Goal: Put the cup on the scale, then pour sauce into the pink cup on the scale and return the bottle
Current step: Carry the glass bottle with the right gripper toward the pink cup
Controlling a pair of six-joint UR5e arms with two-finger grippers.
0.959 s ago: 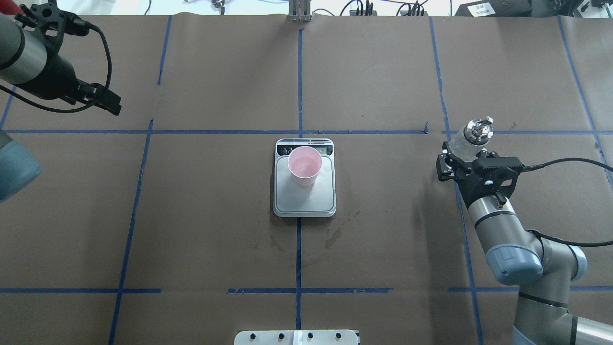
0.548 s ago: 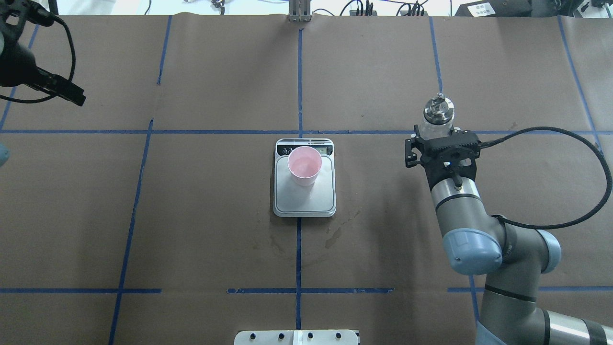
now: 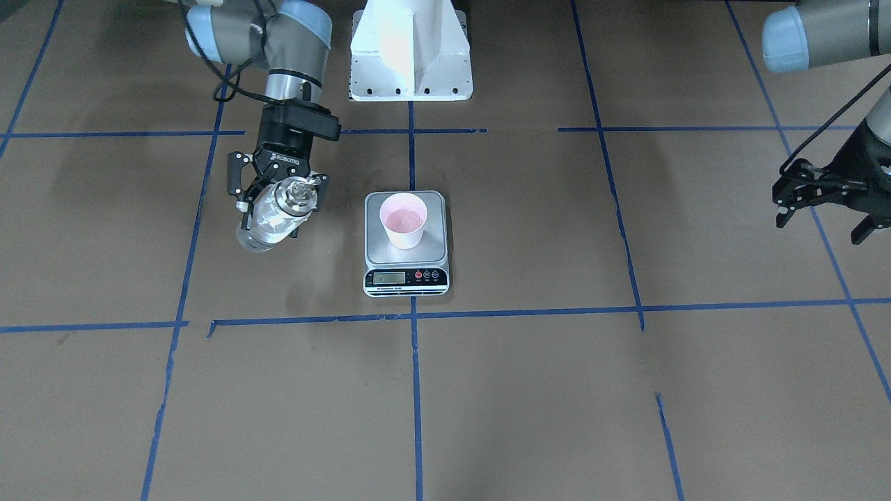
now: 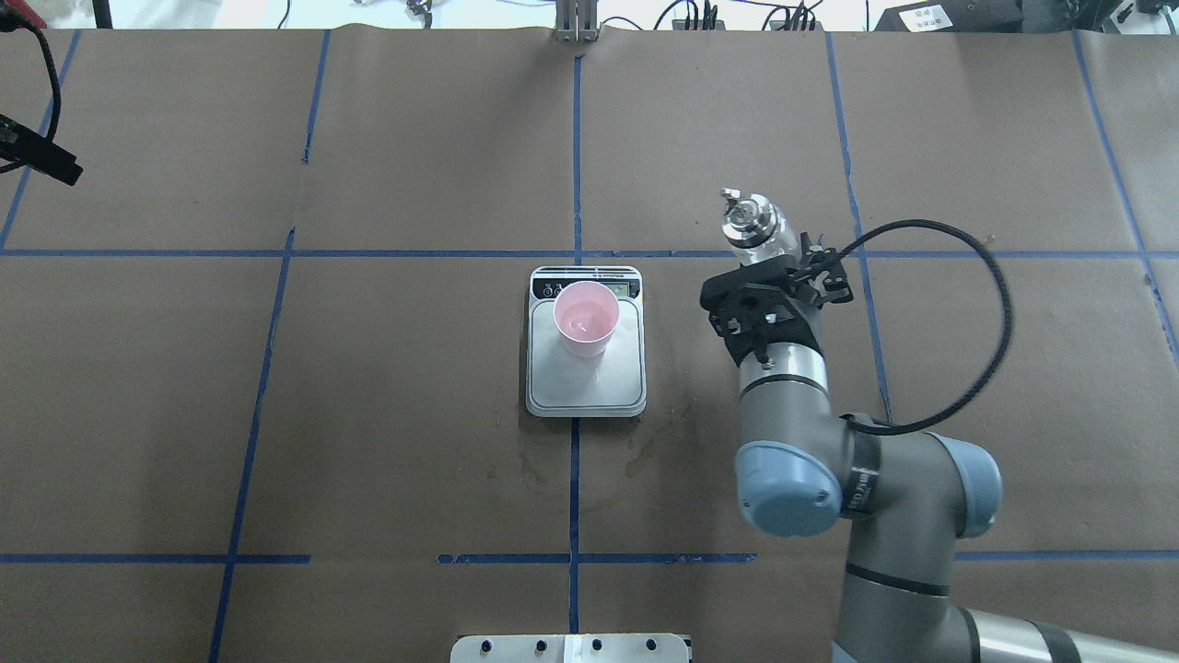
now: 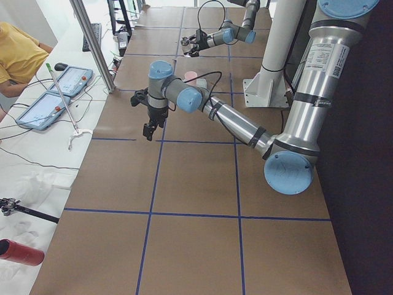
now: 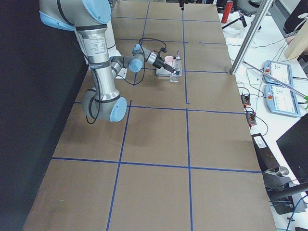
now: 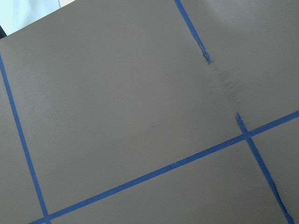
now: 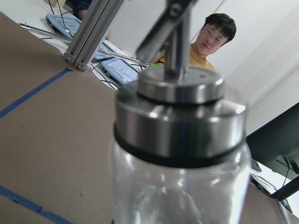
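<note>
The pink cup [image 4: 586, 318] stands upright on the scale [image 4: 589, 389], towards its display end, and shows again in the front view [image 3: 403, 219] on the steel plate [image 3: 431, 252]. My right gripper [image 4: 772, 258] is shut on the clear glass bottle [image 4: 753, 224], which it holds off the table to the right of the scale. The bottle [image 3: 277, 214] is slightly tilted, and its metal collar and spout [image 8: 180, 93] fill the right wrist view. My left gripper [image 3: 821, 212] hangs open and empty far out on the left side, with only brown paper in its wrist view.
Wet stains [image 4: 645, 451] mark the paper near the scale's front. The white robot base [image 3: 411, 49] stands at the near edge. A person [image 5: 18, 55], tablets [image 5: 58, 92] and an aluminium post [image 5: 92, 43] are beyond the far edge.
My right arm has swung left with the bottle, from the right side to just right of the scale. The left arm has drawn back almost out of the overhead view.
</note>
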